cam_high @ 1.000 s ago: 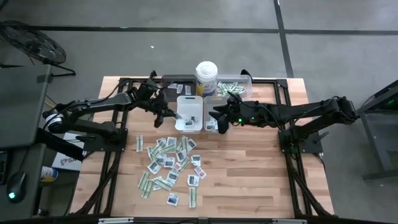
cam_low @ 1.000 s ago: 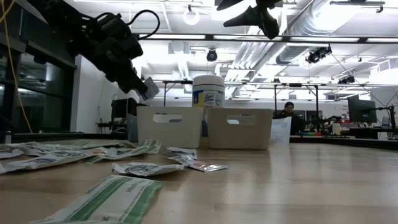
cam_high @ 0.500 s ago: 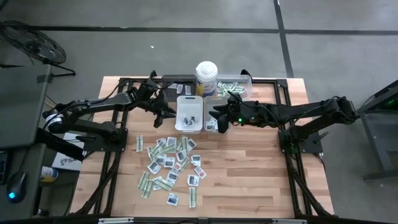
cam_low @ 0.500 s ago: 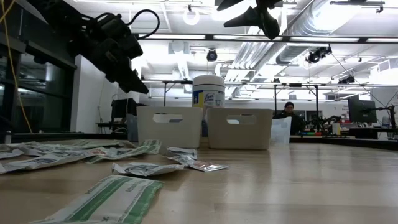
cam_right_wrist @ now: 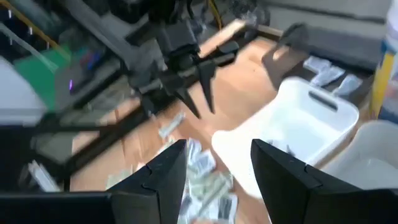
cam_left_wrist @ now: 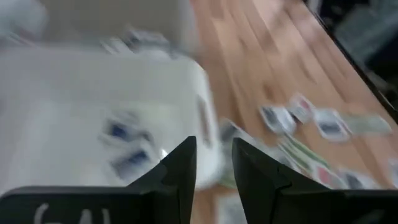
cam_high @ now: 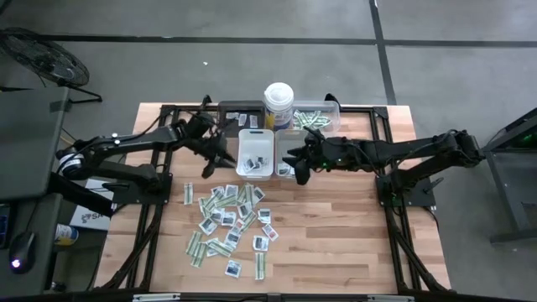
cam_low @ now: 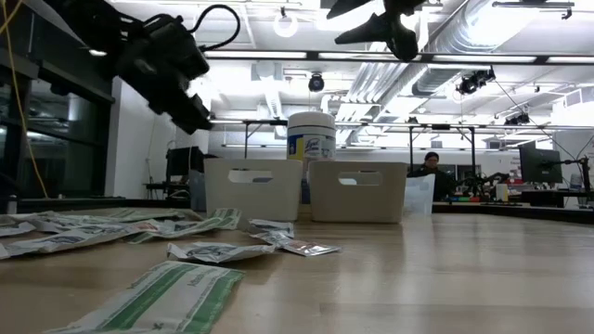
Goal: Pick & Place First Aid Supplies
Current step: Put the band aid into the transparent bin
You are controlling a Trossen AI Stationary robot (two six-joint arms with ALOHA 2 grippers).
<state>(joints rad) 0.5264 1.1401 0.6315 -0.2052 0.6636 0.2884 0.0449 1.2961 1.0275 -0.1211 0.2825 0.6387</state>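
Observation:
The first aid supplies (cam_high: 228, 220) lie scattered flat on the wooden table near its middle, as small white sachets and green-and-white strips. More of them lie in the white tray (cam_high: 256, 154), where blue-marked sachets (cam_left_wrist: 121, 134) show on the floor. My left gripper (cam_high: 216, 158) hangs open just left of that tray, above the table, with nothing between its fingers (cam_left_wrist: 214, 167). My right gripper (cam_high: 295, 164) hangs open at the tray's right side, higher up, also with nothing in it (cam_right_wrist: 221, 168).
A tall white canister (cam_high: 278, 102) stands behind the trays. A grey tray (cam_high: 291, 141) sits right of the white one, a clear tray with strips (cam_high: 317, 116) at the far right, and a dark tray (cam_high: 238, 112) at the far left. Bare wood lies to the right.
My left gripper has opened and let go of the small packet that it held at the white tray's left rim. The packet is gone from between its fingers. My right gripper has moved slightly toward the front.

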